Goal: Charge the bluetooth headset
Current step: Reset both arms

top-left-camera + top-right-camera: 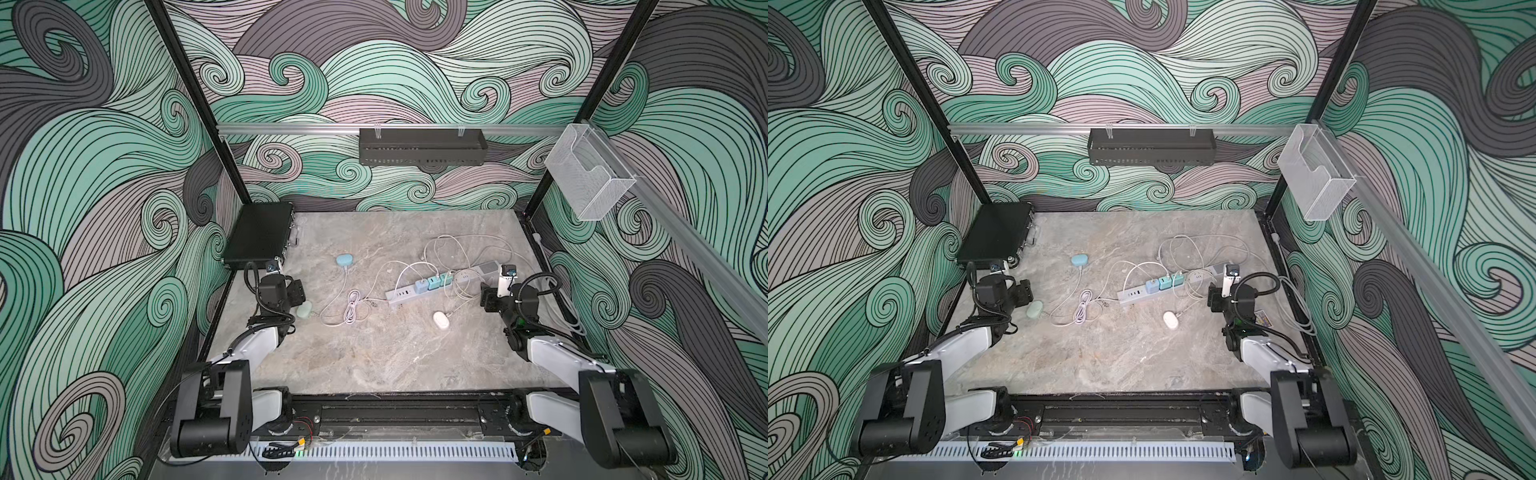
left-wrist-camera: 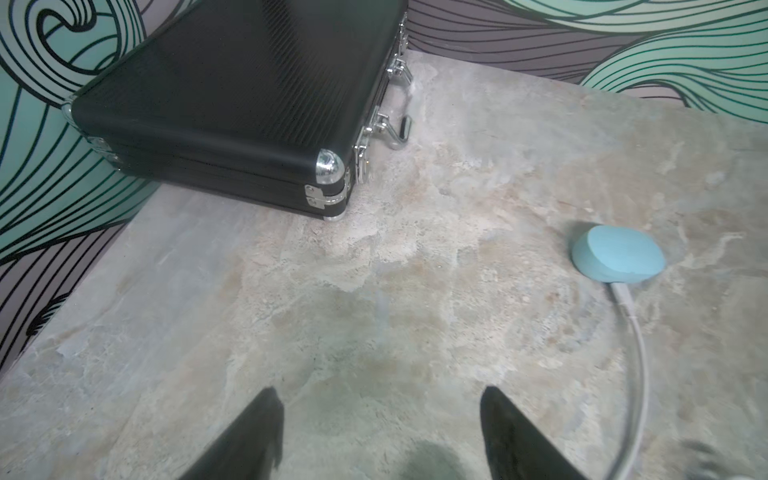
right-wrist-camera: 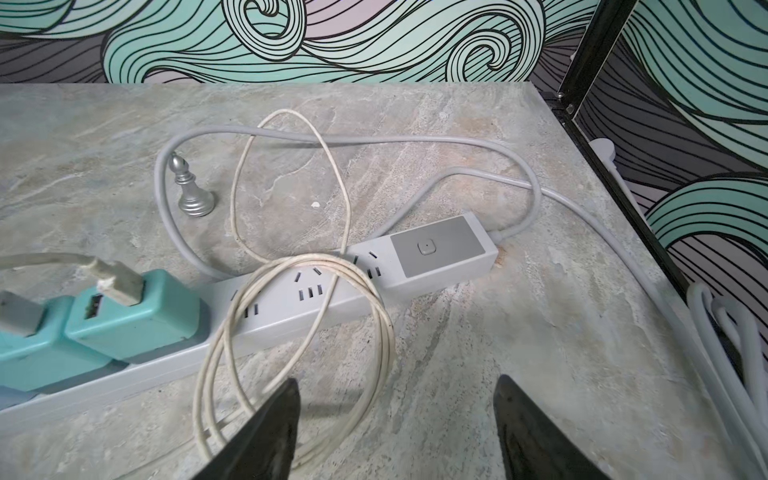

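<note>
L gripper (image 2: 380, 397): jaws are held spread, nothing pinched; green headset case (image 1: 304, 309) is seen just beside it. Blue headset case (image 1: 345, 260), cable (image 2: 622, 296) plugged in, is set further back. White case (image 1: 441, 320) is laid near pwr strip (image 1: 401, 294). R gripper (image 3: 397, 380): jaws spread, empty, by strip.

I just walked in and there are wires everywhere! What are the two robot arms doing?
Right now both arms hold nothing: the left gripper and the right gripper are open over the table. A blue earbud case has a white cable plugged into it. A green case lies by the left arm, and a white case lies nearer the right arm. Teal chargers sit in the grey power strip, with cables in them.
</note>
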Robot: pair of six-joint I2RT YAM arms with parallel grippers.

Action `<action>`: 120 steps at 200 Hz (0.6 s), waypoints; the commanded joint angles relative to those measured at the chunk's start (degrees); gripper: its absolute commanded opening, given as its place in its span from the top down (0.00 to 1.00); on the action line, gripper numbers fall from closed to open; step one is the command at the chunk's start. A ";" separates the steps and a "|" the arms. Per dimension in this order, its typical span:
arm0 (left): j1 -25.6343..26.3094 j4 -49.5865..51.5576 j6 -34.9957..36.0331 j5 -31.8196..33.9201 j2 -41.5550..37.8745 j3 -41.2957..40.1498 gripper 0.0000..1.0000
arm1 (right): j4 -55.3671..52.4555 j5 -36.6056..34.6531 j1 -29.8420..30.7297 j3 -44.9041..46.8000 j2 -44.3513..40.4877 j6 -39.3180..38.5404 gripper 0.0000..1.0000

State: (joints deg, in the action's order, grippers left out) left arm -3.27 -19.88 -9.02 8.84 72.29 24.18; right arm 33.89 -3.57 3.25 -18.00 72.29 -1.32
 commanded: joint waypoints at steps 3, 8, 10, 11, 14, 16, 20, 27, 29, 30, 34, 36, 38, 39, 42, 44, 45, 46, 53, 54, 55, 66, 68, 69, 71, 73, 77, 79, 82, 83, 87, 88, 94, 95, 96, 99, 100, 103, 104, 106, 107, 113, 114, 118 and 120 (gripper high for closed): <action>-0.37 -13.41 2.44 2.35 2.95 0.17 0.25 | 12.68 -0.96 -0.34 -0.98 4.57 -0.65 0.27; -0.50 -15.34 2.78 1.59 4.01 -0.31 0.25 | 13.62 -1.12 -0.35 -1.06 5.62 -0.69 0.27; -0.55 -15.84 2.95 1.06 4.51 -0.42 0.25 | 14.00 -1.16 -0.35 -1.00 6.01 -0.63 0.27; -0.58 -16.04 3.04 0.81 4.74 -0.44 0.24 | 14.18 -1.21 -0.35 -0.99 6.19 -0.67 0.27; -0.60 -16.36 3.38 0.09 5.23 -0.45 0.25 | 15.14 -1.16 -0.33 -0.87 6.83 -0.77 0.27; -0.60 -16.63 3.67 -0.41 5.54 -0.45 0.25 | 15.81 -1.15 -0.34 -0.71 7.30 -0.92 0.27; -0.53 -17.40 4.24 -1.51 6.06 -0.66 0.25 | 16.94 -1.17 -0.38 -0.50 8.02 -0.96 0.27; -0.47 -19.49 4.57 -2.10 7.22 -1.22 0.25 | 18.94 -1.33 -0.47 -0.09 9.24 -0.96 0.27; -0.50 -20.09 4.54 -2.12 7.59 -1.28 0.25 | 19.53 -1.30 -0.55 0.01 9.55 -0.90 0.27; -0.51 -20.36 4.54 -2.14 7.90 -1.35 0.25 | 19.80 -1.32 -0.58 0.08 9.67 -0.89 0.27; -0.59 -21.68 4.53 -2.35 8.71 -1.60 0.25 | 20.87 -1.35 -0.61 0.34 10.35 -0.83 0.27; -0.60 -22.39 4.58 -2.45 8.80 -1.71 0.24 | 21.40 -1.48 -0.67 0.51 10.68 -0.75 0.27; -0.60 -23.05 4.65 -2.74 10.47 -1.80 0.24 | 21.86 -1.43 -0.69 0.69 10.99 -0.67 0.27; -0.60 -23.52 4.73 -2.85 10.97 -1.87 0.24 | 22.06 -1.43 -0.74 0.73 11.23 -0.64 0.27; -0.60 -24.42 4.98 -3.33 12.05 -1.97 0.24 | 23.07 -1.34 -0.74 0.95 11.75 -0.59 0.27; -0.60 -25.08 5.15 -3.66 12.67 -2.00 0.24 | 23.86 -1.30 -0.82 1.06 12.22 -0.56 0.27; -0.60 -25.36 5.37 -4.05 12.95 -2.02 0.24 | 24.21 -1.32 -0.84 1.18 12.41 -0.54 0.27; -0.51 -25.68 5.74 -4.43 13.35 -2.07 0.24 | 24.47 -1.29 -0.86 1.24 12.60 -0.53 0.27; -0.52 -28.08 8.12 -6.99 15.16 -1.90 0.24 | 27.00 -1.14 -0.91 1.70 14.19 -0.50 0.27; -0.52 -28.14 8.26 -7.26 15.42 -1.70 0.24 | 27.27 -1.11 -0.94 1.76 14.45 -0.51 0.27; -0.51 -28.12 8.42 -7.43 15.60 -1.52 0.24 | 27.67 -1.06 -0.95 1.84 14.67 -0.52 0.27; -0.46 -23.24 9.00 -9.18 15.80 0.89 0.24 | 31.50 -0.68 -1.04 2.41 17.05 -0.65 0.27; -0.50 -21.22 8.53 -9.10 15.63 1.66 0.23 | 32.29 -0.61 -1.05 2.50 17.39 -0.69 0.27; -0.50 -20.36 8.29 -8.97 15.48 2.01 0.23 | 32.47 -0.58 -1.05 2.51 17.51 -0.69 0.27; -0.49 -18.24 7.89 -8.87 15.26 2.84 0.22 | 32.56 -0.67 -1.05 2.53 17.57 -0.70 0.27; -0.51 -16.59 7.57 -8.85 14.97 3.47 0.21 | 32.34 -0.78 -1.03 2.42 17.54 -0.63 0.27; -0.85 -17.06 7.36 -8.97 15.15 3.69 0.18 | 31.14 -1.03 -1.05 2.16 17.13 -0.50 0.27; -0.97 -18.31 7.39 -8.96 15.44 3.31 0.17 | 30.31 -1.20 -1.05 1.95 16.86 -0.45 0.27; -0.98 -19.74 7.73 -8.98 15.77 2.83 0.16 | 29.33 -1.44 -1.05 1.61 16.57 -0.32 0.26; -1.01 -20.19 7.89 -9.00 15.81 2.64 0.16 | 28.97 -1.44 -1.05 1.54 16.52 -0.29 0.26; -0.93 -20.80 8.20 -9.23 16.02 2.46 0.15 | 28.07 -1.65 -1.08 1.14 16.40 -0.14 0.26; -0.94 -20.81 8.17 -9.30 16.03 2.45 0.15 | 27.90 -1.72 -1.06 1.04 16.44 -0.11 0.26; -0.92 -19.31 7.90 -9.29 15.71 2.88 0.11 | 27.70 -1.93 -1.20 0.53 16.91 0.08 0.26; -0.93 -18.70 7.75 -9.20 15.66 3.06 0.10 | 27.71 -1.95 -1.17 0.43 17.00 0.08 0.26; -0.94 -18.18 7.64 -9.15 15.50 3.24 0.09 | 27.72 -2.00 -1.20 0.34 17.13 0.09 0.26; -0.95 -16.88 7.39 -9.04 15.12 3.58 0.02 | 27.63 -2.01 -1.30 0.04 17.38 0.17 0.26; -0.95 -16.56 7.37 -9.03 15.01 3.63 0.02 | 27.50 -2.08 -1.30 -0.08 17.46 0.17 0.26; -0.93 -17.13 7.41 -9.04 15.10 3.48 0.02 | 26.72 -2.18 -1.39 -0.41 17.46 0.24 0.26; -0.94 -17.57 7.56 -9.03 15.17 3.36 0.02 | 26.34 -2.20 -1.39 -0.57 17.36 0.30 0.26; -0.95 -18.33 7.77 -9.06 15.32 3.09 0.01 | 25.64 -2.33 -1.46 -0.88 17.18 0.45 0.26; -0.95 -18.78 7.82 -9.08 15.33 2.94 0.01 | 25.06 -2.41 -1.48 -1.02 17.09 0.54 0.26; -0.95 -19.50 8.07 -9.10 15.56 2.70 0.01 | 22.65 -2.43 -1.64 -1.92 16.61 0.85 0.25; -0.95 -19.41 7.97 -9.10 15.49 2.75 0.01 | 22.33 -2.42 -1.69 -2.07 16.59 0.91 0.25; -0.89 -18.32 7.44 -8.80 15.37 3.14 0.02 | 21.60 -2.13 -1.87 -2.39 16.61 1.04 0.25; -0.87 -17.49 7.37 -8.77 15.23 3.39 0.01 | 21.58 -2.01 -1.93 -2.50 16.75 1.14 0.25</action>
State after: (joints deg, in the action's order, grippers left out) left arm -3.77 -38.35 -1.89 1.02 88.25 25.82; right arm 57.80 -4.45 2.24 -17.54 89.27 -1.37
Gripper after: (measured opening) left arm 0.983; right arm 0.746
